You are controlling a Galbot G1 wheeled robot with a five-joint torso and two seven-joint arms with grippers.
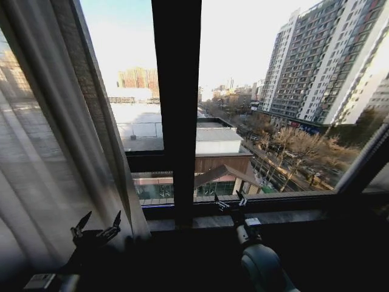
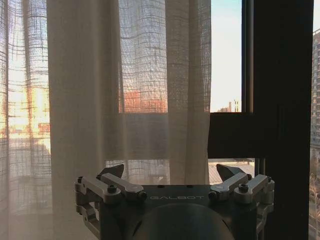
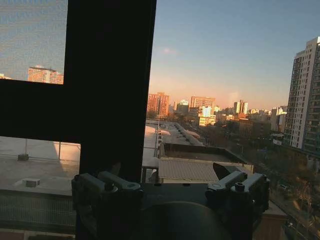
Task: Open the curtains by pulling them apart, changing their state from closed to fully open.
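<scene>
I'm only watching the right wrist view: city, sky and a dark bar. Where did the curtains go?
Observer: In the head view a curtain hangs gathered at the window's left side.
Operator: Is any arm near it?
Observer: Yes, the left gripper sits low beside its edge, fingers open, gripping nothing.
Operator: And the arm I'm riding on?
Observer: The right gripper points at the window sill, just right of the central frame bar, fingers open.

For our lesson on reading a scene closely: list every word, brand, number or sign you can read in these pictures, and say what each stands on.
"GALBOT": embossed on the dark metal body of the left gripper, which is open before the sheer cream pleated curtain.
Shop signs on the tall grey apartment building: too small to read.
Nothing else is readable.
</scene>
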